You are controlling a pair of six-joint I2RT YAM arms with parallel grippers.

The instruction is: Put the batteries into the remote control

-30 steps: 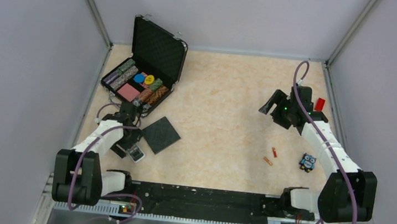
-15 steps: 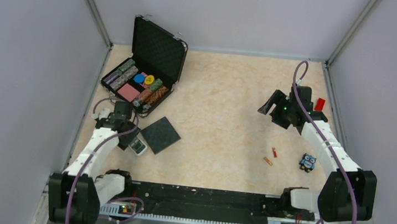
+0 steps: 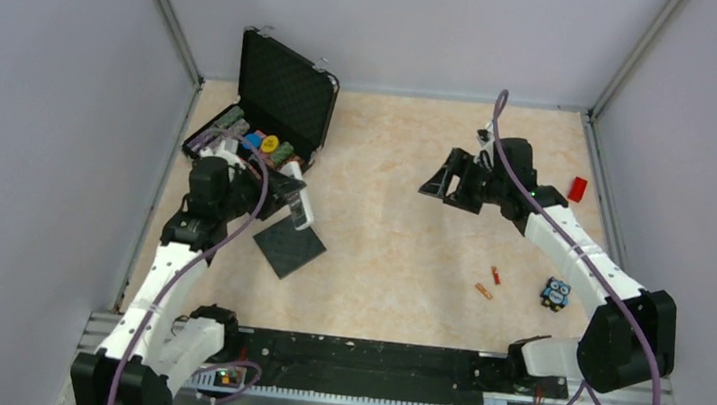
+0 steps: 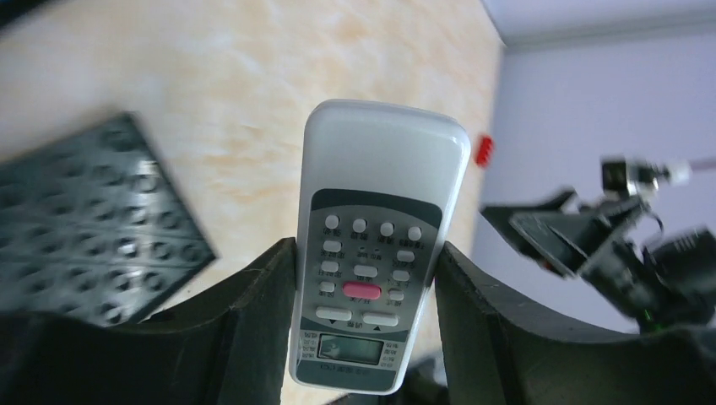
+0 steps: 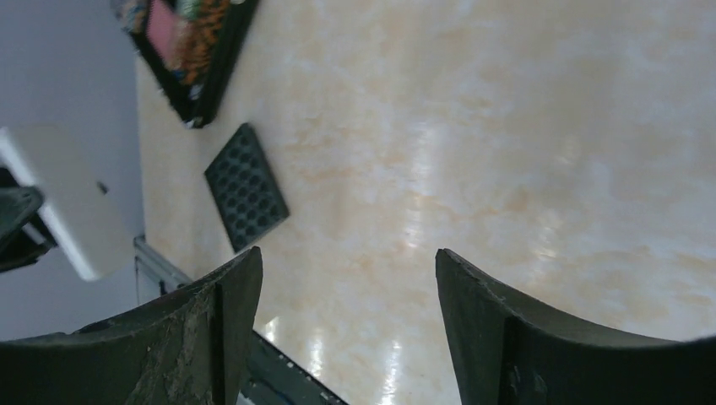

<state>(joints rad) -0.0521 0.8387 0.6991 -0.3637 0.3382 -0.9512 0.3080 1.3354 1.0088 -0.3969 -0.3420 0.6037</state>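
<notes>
My left gripper (image 3: 292, 199) is shut on the remote control (image 3: 301, 209) and holds it in the air above the black square pad (image 3: 289, 244). In the left wrist view the remote (image 4: 376, 228) sits between my fingers with its dark button panel facing the camera. In the right wrist view its plain white back (image 5: 72, 207) shows at the far left. Two small orange-red batteries (image 3: 496, 275) (image 3: 483, 291) lie on the table at the right. My right gripper (image 3: 434, 183) is open and empty, raised over the middle of the table and pointing left toward the remote.
An open black case of poker chips (image 3: 258, 142) stands at the back left. A red block (image 3: 577, 189) lies by the right wall. A small blue owl figure (image 3: 554, 293) sits near the batteries. The black rail (image 3: 358, 355) runs along the near edge.
My left gripper has lifted the remote off the table and swung it up and right over the black pad. My right gripper has moved left toward the middle.
</notes>
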